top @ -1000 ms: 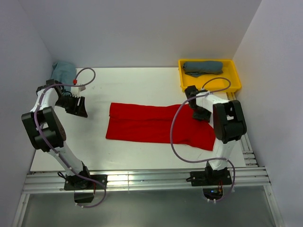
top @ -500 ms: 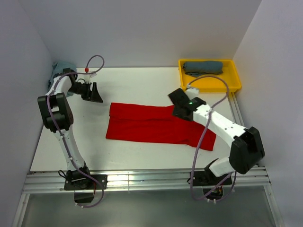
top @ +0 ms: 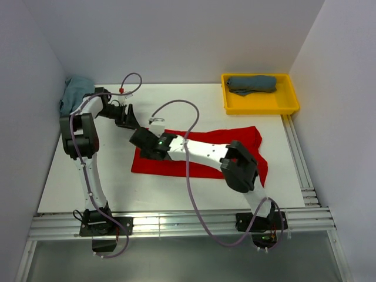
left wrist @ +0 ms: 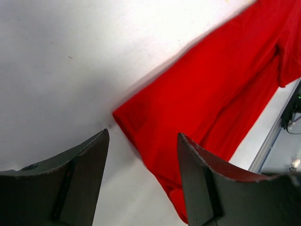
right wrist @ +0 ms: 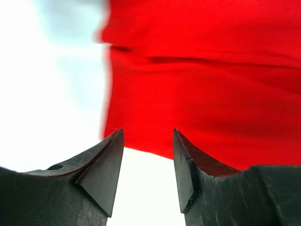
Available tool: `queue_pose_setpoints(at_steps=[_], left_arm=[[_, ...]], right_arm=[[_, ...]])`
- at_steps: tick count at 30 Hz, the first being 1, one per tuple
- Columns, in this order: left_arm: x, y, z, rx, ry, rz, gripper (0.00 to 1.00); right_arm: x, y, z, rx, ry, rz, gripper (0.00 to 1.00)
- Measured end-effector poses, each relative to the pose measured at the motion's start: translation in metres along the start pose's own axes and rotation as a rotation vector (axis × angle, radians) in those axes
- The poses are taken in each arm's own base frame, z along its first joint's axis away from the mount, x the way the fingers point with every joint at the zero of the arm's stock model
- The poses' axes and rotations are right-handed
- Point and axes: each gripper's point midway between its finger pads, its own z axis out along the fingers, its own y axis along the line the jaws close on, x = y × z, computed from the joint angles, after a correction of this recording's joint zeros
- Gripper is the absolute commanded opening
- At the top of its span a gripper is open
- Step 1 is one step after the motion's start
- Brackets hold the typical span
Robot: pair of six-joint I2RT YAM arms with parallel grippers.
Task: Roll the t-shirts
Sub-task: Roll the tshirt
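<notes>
At the left end of the red t-shirt (top: 170,166) both arms are set for the start of the roll. The right gripper (top: 141,140) reaches clear across the table (top: 176,100) and hovers over the shirt's short left edge, and the left gripper (top: 128,117) hangs just beside the far left corner, over bare tabletop. Each wrist view shows the claw with its jaws apart and nothing between them, the left (left wrist: 143,136) beside the cloth's corner and the right (right wrist: 147,133) above its edge. The folding looks done and the rolling not yet begun, since the left end lies flat. The next move probably calls for the left gripper to shift onto the corner. Both claws would then come down on the edge, pinch all the layers there and turn them over towards the right, keeping level with each other so the roll does not come out as a cone. The shirt is bright red, soft and matte, folded lengthwise into a long band across the middle of the table. Creases run along its length, and its right end is broader and less tidy. A slate blue-grey t-shirt (top: 252,83), seemingly already rolled, lies in the yellow tray (top: 261,110) at the far right. A pale teal t-shirt (top: 76,94) sits bunched at the far left corner.
</notes>
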Motion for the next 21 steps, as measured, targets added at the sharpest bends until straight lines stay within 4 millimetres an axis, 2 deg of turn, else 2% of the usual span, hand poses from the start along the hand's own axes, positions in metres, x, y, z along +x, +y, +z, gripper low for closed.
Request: queue_pose_setpoints(at_steps=[5,7,13,21], left_arm=[[0.005,0.01,0.01,-0.005,0.009,-0.021,0.65],[0.006,0.01,0.01,0.001,0.007,-0.024,0.65],[0.006,0.008,0.012,0.01,0.007,-0.024,0.65],[0.009,0.004,0.018,0.025,0.012,-0.02,0.64]], right_arm=[[0.01,0.059,0.016,-0.092,-0.003,-0.009,0.52],[0.018,0.073,0.025,-0.116,0.001,-0.015,0.51],[0.054,0.072,0.046,-0.096,0.056,-0.057,0.51],[0.068,0.072,0.052,-0.088,0.095,-0.066,0.5]])
